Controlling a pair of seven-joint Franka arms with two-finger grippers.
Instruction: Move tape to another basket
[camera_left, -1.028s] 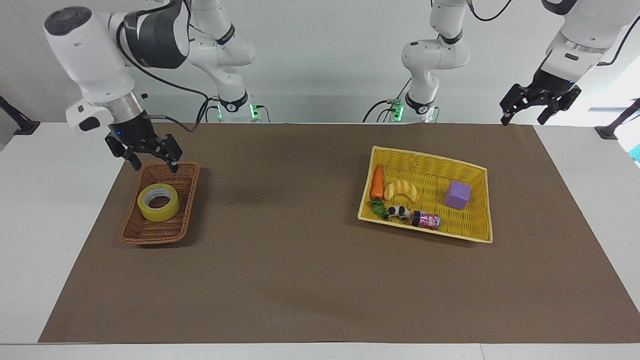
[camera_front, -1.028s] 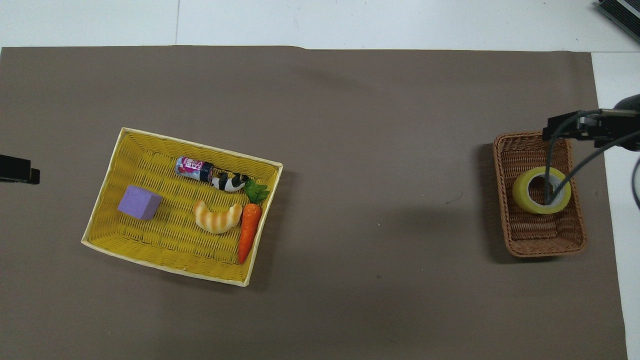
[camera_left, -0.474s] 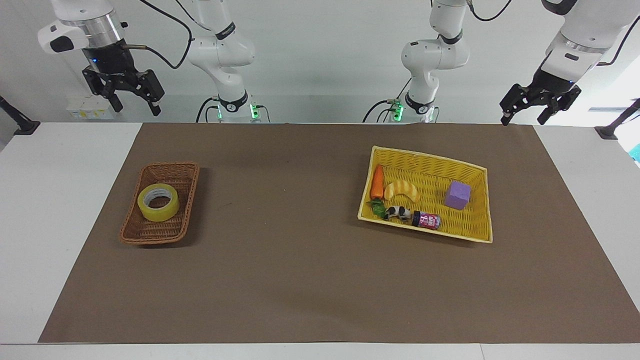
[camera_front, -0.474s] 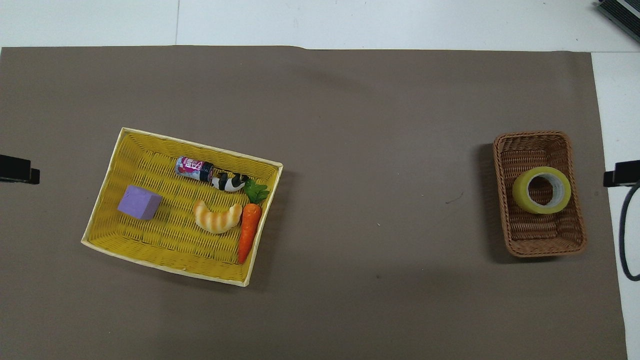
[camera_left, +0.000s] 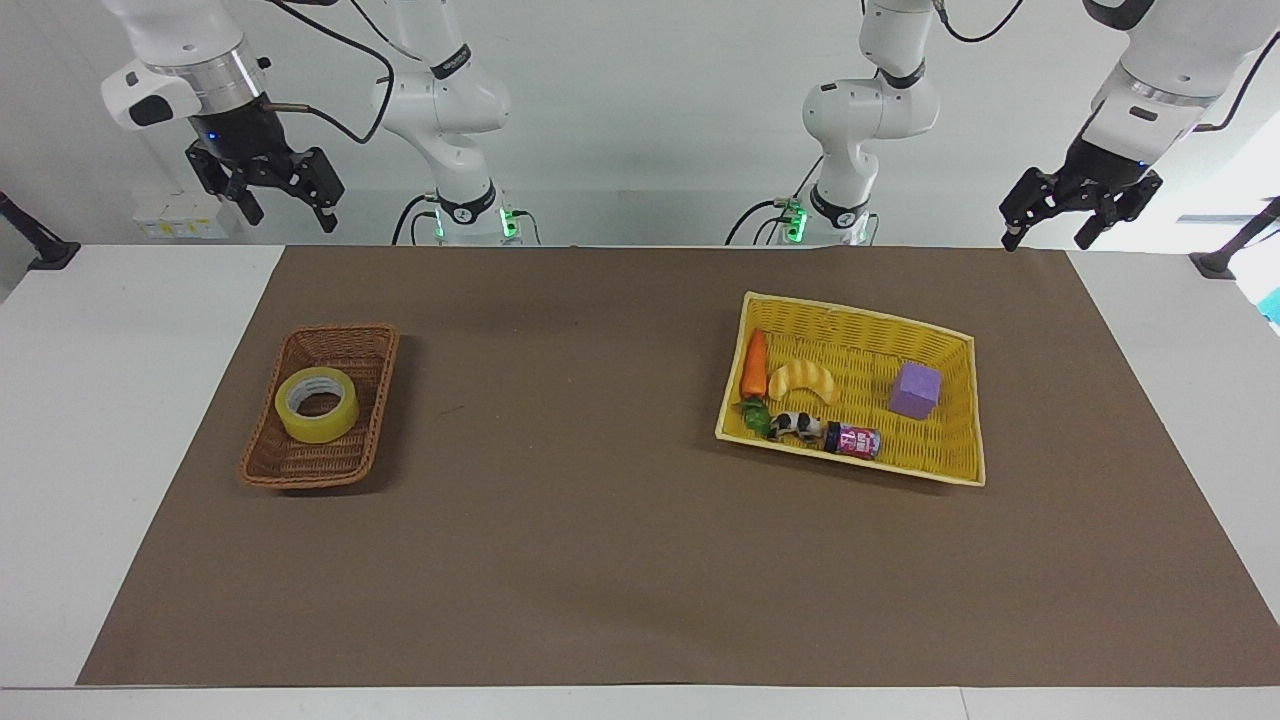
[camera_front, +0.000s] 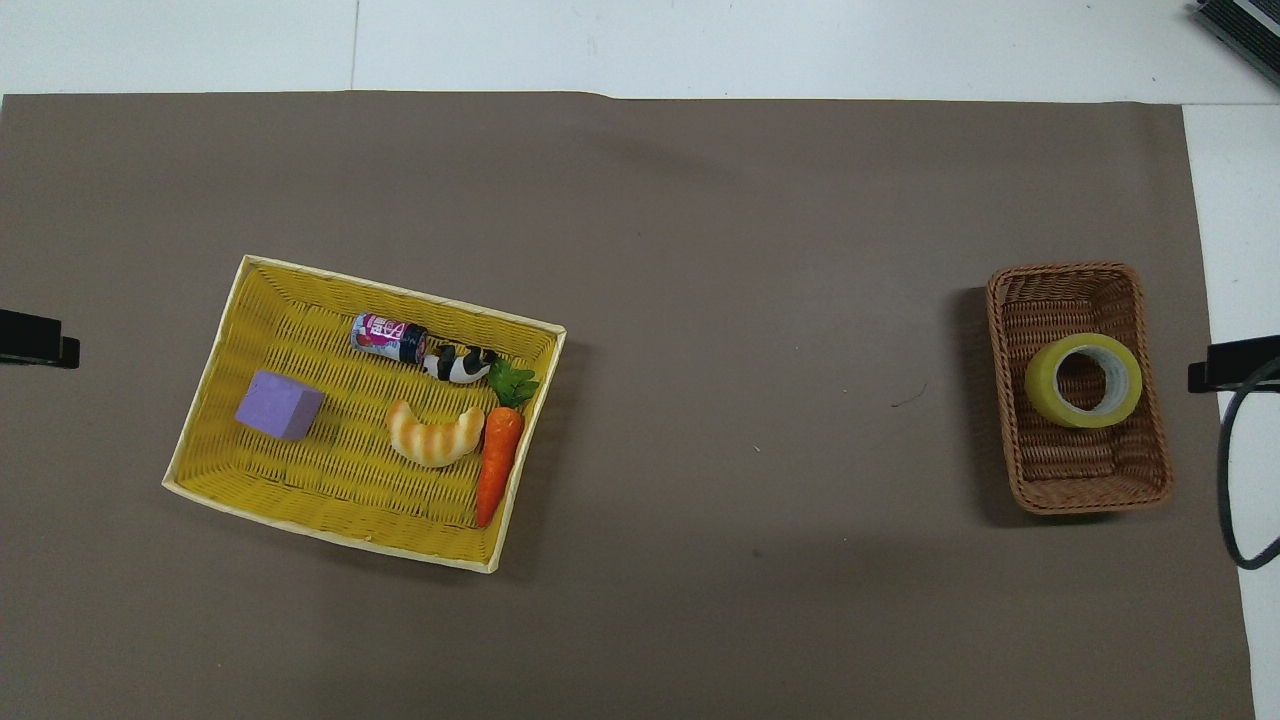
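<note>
The tape (camera_left: 317, 404) is being seen lying flat, its open core facing up, inside the brown basket (camera_left: 352, 345) near the right arm's end of the desk. In the overhead view the tape (camera_front: 1083, 380) is sitting about midway along the brown basket (camera_front: 1062, 282), whose long axis is running from the robots' edge toward the edge away from them. Nothing is touching the roll, so the task is judged to be already done, or else a fresh pick is yet to be started.

The right gripper (camera_left: 283, 203) is being held high, over the right arm's end of the desk, about midway between the robots' edge and the far edge; its fingers are spread apart and nothing is held between them. From it the tape is lying almost straight down. The right arm is judged the nearer one by a wide margin.

The left gripper (camera_left: 1058, 222) is being kept waiting over the left arm's end, about midway between the robots' edge and the far edge, fingers apart and empty, well apart from the tape.

The yellow basket (camera_left: 860, 312) is resting toward the left arm's end, with a carrot (camera_left: 754, 364), a croissant toy (camera_left: 804, 381), a purple block (camera_left: 916, 389), a small cow figure (camera_left: 797, 427) and a little can (camera_left: 853, 440) inside it.
</note>
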